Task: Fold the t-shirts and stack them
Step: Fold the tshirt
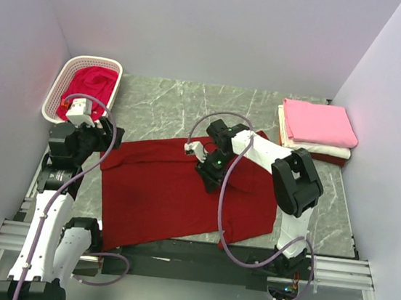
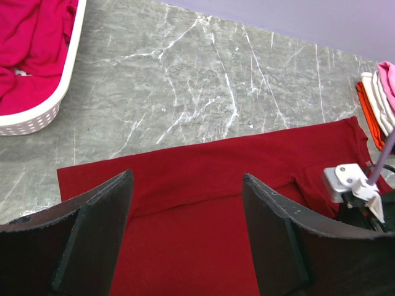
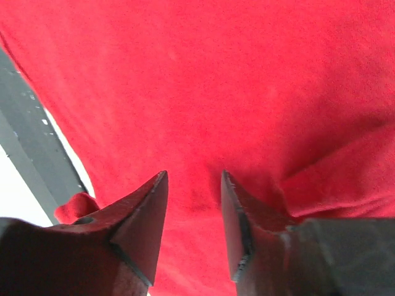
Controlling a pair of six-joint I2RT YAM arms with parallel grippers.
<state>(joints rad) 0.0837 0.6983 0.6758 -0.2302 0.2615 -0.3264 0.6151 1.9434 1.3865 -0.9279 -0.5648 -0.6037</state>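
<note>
The large dark red cloth t-shirt (image 1: 172,198) lies spread on the grey marble-patterned table (image 1: 162,101), folding barely begun by the look of it. The right gripper (image 3: 194,176) sits low over its middle, jaws parted, nothing pinched. The left gripper (image 2: 188,179) hangs wide open near the shirt's far left corner, and a firm pinch of an edge looks like the next call.

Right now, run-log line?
dark red t-shirt: spread out | left gripper: open, above its edge | right gripper: open, low over its middle | stack: pink t-shirt on top

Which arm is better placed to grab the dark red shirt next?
Right, likely: the right gripper sits close over the dark red shirt, jaws parted. The left gripper hangs open, higher, at its edge.
</note>
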